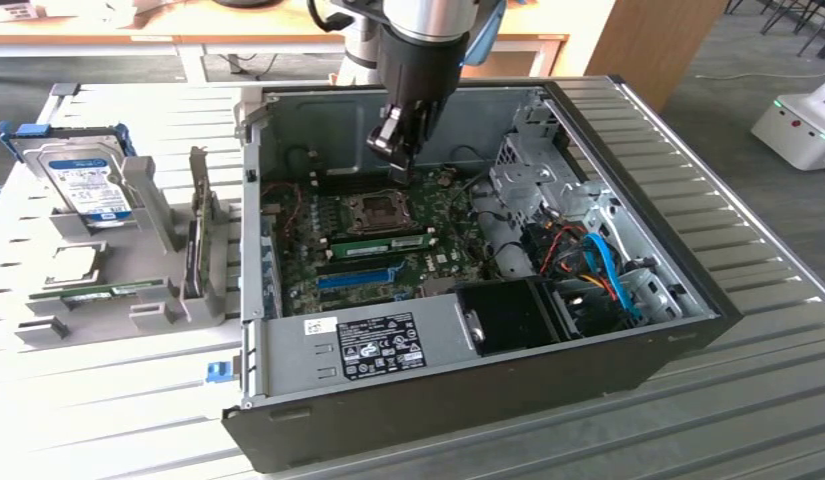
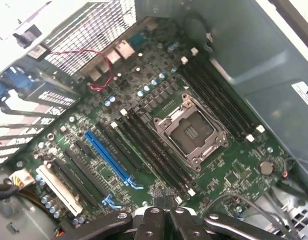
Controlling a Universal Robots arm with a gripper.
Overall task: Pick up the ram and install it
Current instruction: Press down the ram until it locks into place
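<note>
A long green ram stick (image 1: 379,240) stands in a slot of the motherboard (image 1: 446,262) inside the open computer case, just in front of the CPU socket (image 1: 381,209). My gripper (image 1: 396,170) hangs above the back of the board, behind the socket and clear of the stick. Its fingers are shut with nothing seen between them. In the wrist view the shut gripper (image 2: 162,200) points down at the board near the ends of the black memory slots (image 2: 154,150), beside the CPU socket (image 2: 191,131). A second green board (image 1: 99,293) lies in the grey rack outside the case.
The case walls (image 1: 259,200) ring the motherboard. A drive cage (image 1: 539,160), black fan (image 1: 519,315) and blue and orange cables (image 1: 606,270) crowd the exterior view's right side. A long blue slot (image 2: 107,156) runs across the board. A hard drive (image 1: 89,185) stands in the rack.
</note>
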